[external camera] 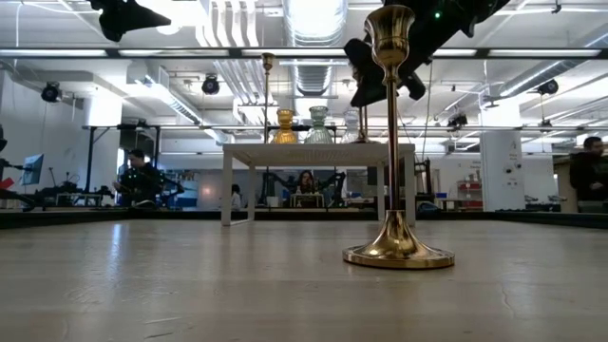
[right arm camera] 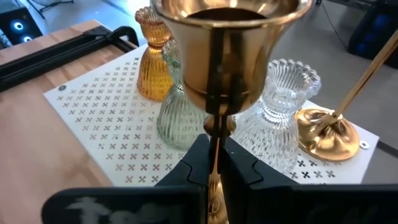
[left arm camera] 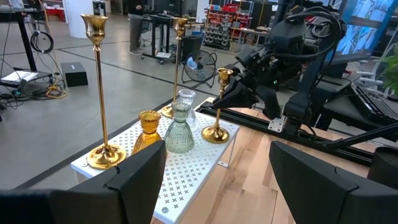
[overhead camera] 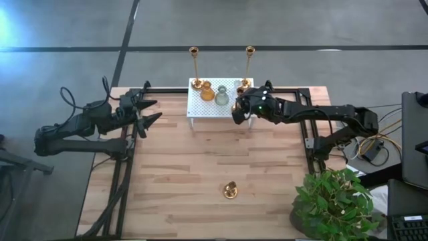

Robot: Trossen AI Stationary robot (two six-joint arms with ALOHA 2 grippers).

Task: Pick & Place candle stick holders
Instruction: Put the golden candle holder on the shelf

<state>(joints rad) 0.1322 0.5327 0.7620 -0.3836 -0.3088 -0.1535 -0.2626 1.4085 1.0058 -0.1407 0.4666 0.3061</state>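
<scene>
A white perforated rack (overhead camera: 200,107) stands at the table's far middle. On it stand two tall brass sticks (overhead camera: 194,67) (overhead camera: 249,65), an amber glass holder (left arm camera: 149,127), a grey-green glass holder (left arm camera: 179,134) and a clear glass holder (right arm camera: 280,106). My right gripper (overhead camera: 235,114) is over the rack's right part, shut on a shorter brass holder (left arm camera: 217,106). Another brass holder (overhead camera: 230,191) stands on its round base on the table's near middle. My left gripper (overhead camera: 159,110) is open and empty, left of the rack. My right gripper pinches the brass holder's thin stem (right arm camera: 213,134), below its cup, between its two fingers (right arm camera: 239,168). The fingers come from the table's right, slanting down, and lie across the stem. The holder is upright, and its round base (left arm camera: 216,134) seems to rest on the rack's right part.
A potted plant (overhead camera: 334,201) stands at the table's near right corner. Black frame rails (overhead camera: 309,134) run along the table's sides. People sit in the room beyond the table (external camera: 141,176). Bare wood lies between the rack and the near brass holder.
</scene>
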